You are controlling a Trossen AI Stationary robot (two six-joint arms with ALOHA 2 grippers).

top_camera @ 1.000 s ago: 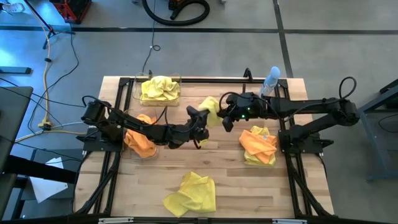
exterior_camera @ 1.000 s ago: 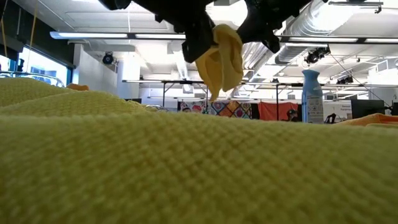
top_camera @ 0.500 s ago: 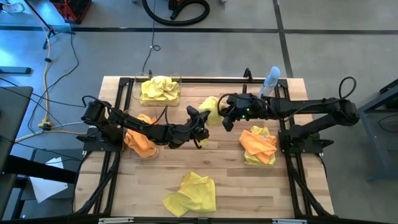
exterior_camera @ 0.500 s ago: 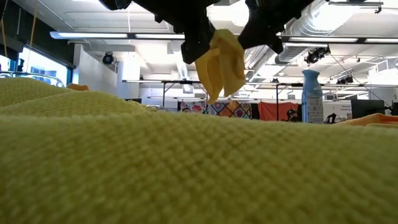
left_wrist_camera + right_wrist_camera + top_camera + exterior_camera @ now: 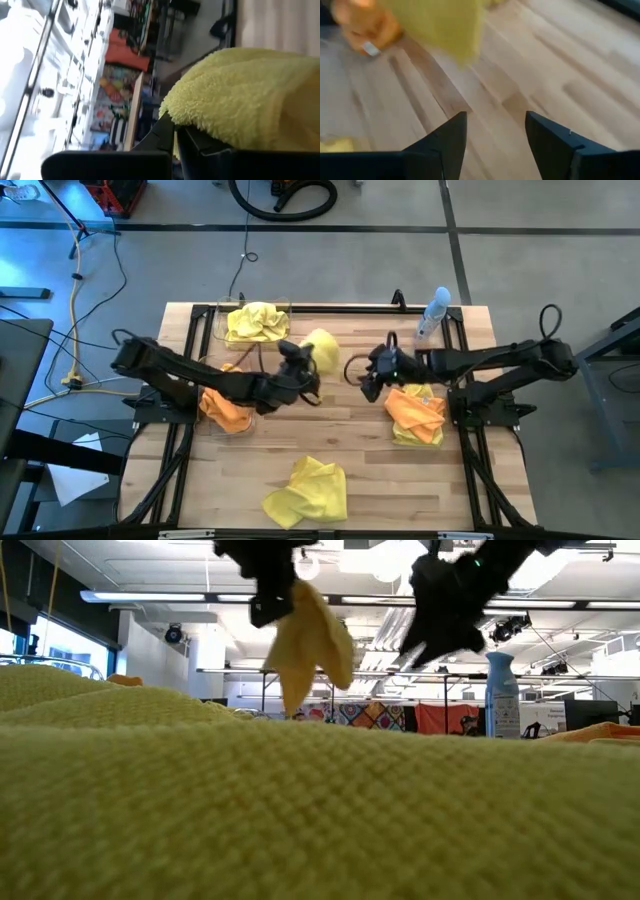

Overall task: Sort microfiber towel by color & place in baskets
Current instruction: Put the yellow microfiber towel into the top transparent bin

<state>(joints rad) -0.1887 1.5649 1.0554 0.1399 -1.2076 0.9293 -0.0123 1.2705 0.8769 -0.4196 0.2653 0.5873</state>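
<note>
From above, you see the left gripper (image 5: 300, 370) clenched on a yellow towel (image 5: 320, 350), lifted over the desk (image 5: 370, 470) near the basket (image 5: 256, 323) of yellow towels. The right gripper (image 5: 366, 383) hangs released beside the orange towels (image 5: 415, 412); more yellow towels (image 5: 305, 490) lie at the near edge. At desk level, the held towel (image 5: 308, 640) dangles from the left gripper (image 5: 272, 602). The left wrist view shows yellow towel (image 5: 240, 95) pinched between its fingers (image 5: 200, 150). The right wrist view shows spread fingers (image 5: 445, 145) above bare wood
</note>
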